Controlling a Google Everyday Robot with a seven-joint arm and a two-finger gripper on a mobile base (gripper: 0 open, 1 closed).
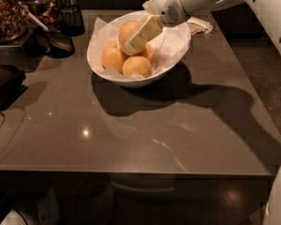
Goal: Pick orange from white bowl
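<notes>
Dark glossy table [131,139] carries white bowl [145,81], crumpled cloth [200,26] behind it; gripper [131,43] inside bowl.

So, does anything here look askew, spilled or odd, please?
Nothing spilled. The white bowl has a slanted rim, higher on the right, with paper lining poking over it. The gripper is at the orange inside.

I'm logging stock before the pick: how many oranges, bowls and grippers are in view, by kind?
Oranges: 4 (the big orange plus 3 smaller oranges)
White bowl: 1
Gripper: 1, in the bowl at the big orange
Total: 6
</notes>
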